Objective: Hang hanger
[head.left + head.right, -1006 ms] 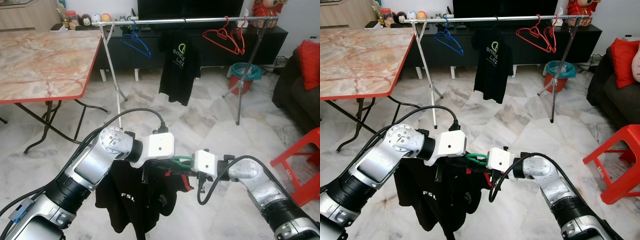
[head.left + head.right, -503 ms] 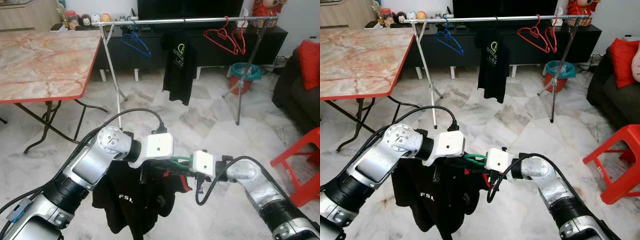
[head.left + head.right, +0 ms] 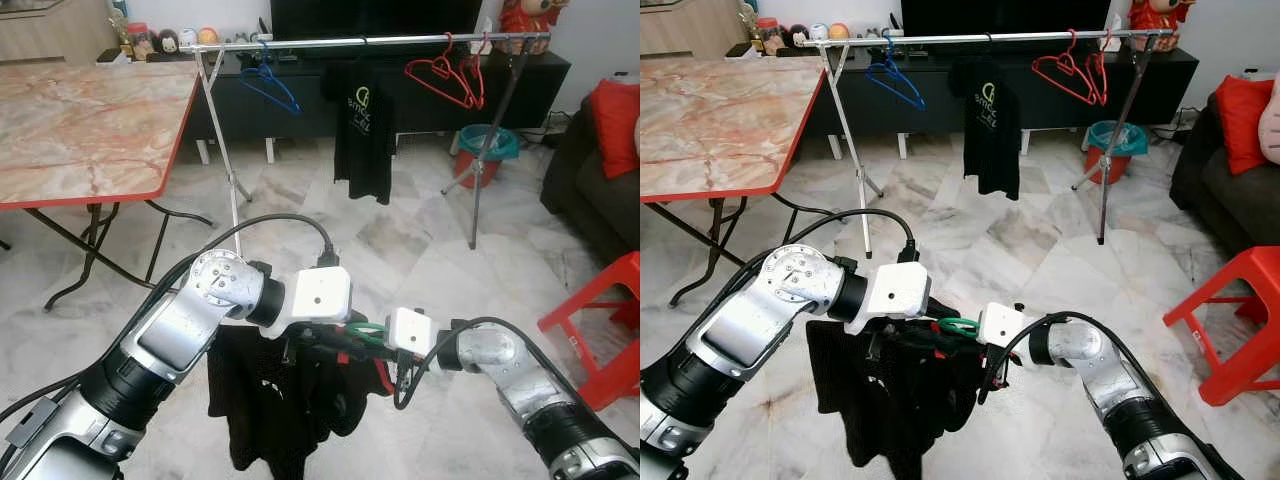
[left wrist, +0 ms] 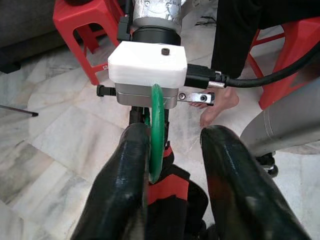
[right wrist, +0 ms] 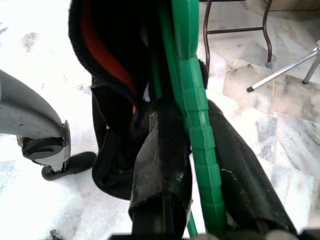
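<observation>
Green hanger (image 3: 366, 331) w/ black shirt (image 3: 280, 400) lies crosswise between both grippers: right gripper (image 5: 192, 165) clenched on it, left gripper (image 4: 172, 165) parted around it, rail (image 3: 380, 41) far ahead.

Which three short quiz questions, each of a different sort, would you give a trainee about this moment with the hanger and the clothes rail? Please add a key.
1. True or false: the right gripper is shut on the green hanger.
2. Multiple choice: what colour are the two empty hangers near the right end of the rail? A. blue B. red C. green
3. Short answer: how many garments hang on the rail, counting the black T-shirt?

Key: 1. True. 2. B. 3. One.
</observation>
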